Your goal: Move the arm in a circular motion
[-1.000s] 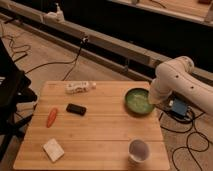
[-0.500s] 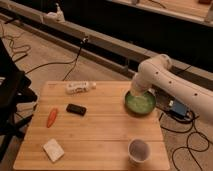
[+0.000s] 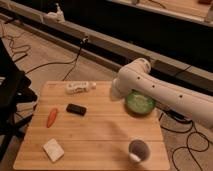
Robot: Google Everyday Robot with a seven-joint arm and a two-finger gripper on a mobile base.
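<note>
The large white arm [image 3: 165,95] reaches in from the right edge of the camera view, above the wooden table [image 3: 100,137]. Its thick tube segment ends in a bulbous joint [image 3: 134,76] over the table's far right part, just left of a green bowl [image 3: 140,104], which it partly covers. The gripper is not visible; it is hidden behind or below the arm's rounded end near the table's far edge.
On the table lie a white bottle on its side [image 3: 79,88], a black flat item [image 3: 76,109], an orange carrot [image 3: 52,117], a white block [image 3: 53,149] and a white cup [image 3: 138,149]. A black chair [image 3: 11,95] stands at the left. Cables run over the floor.
The arm's joint has swung leftward, from beside the table's right edge to over the bowl and the table's far right part. The tabletop items have not moved.
</note>
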